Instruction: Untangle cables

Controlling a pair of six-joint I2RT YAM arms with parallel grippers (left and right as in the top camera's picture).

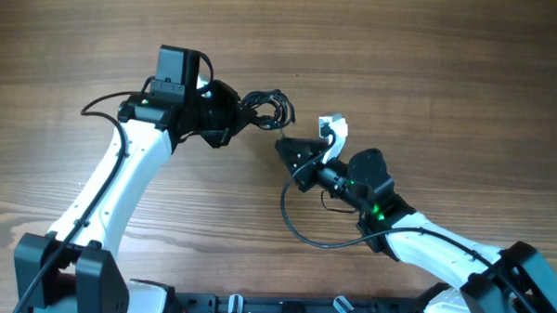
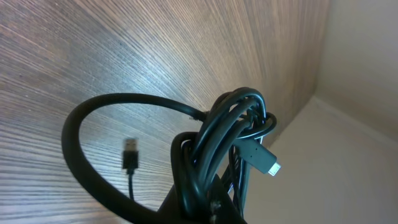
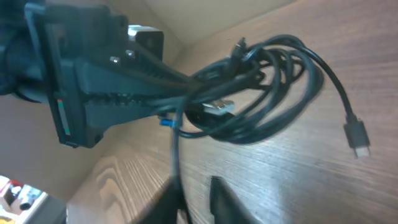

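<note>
We see the cables (image 1: pixel 269 110) as a knotted black bundle near the middle of the wooden table (image 1: pixel 402 68), a little toward the far side. The left gripper (image 1: pixel 232 116) reaches in from the left, and its fingers are clamped on the left end of the bundle. From the right wrist camera, the left gripper (image 3: pixel 180 90) shows its two ribbed black fingers pressed on a cluster of strands, with the cables (image 3: pixel 261 93) looping out to the right over the table (image 3: pixel 323 186). A silver plug (image 3: pixel 217 107) sits inside the loops. One loose strand ends in a small dark plug (image 3: pixel 357 138) over the wood at the right.

In the left wrist view the cables (image 2: pixel 230 130) rise from the bottom edge as a tight coil. A short end sticks out to the right with a small metal-tipped plug (image 2: pixel 267 163). A flat dark plug (image 2: pixel 130 155) on a thin strand shows further left against the table (image 2: pixel 124 56).

The right gripper (image 1: pixel 283 147) lies just to the near right of the bundle, pointing at it. In its own camera the right gripper (image 3: pixel 194 186) is blurred, and its fingers are still slightly apart, closing. One thin strand runs straight down from the bundle to them. We cannot tell whether that strand is pinched between them.
</note>
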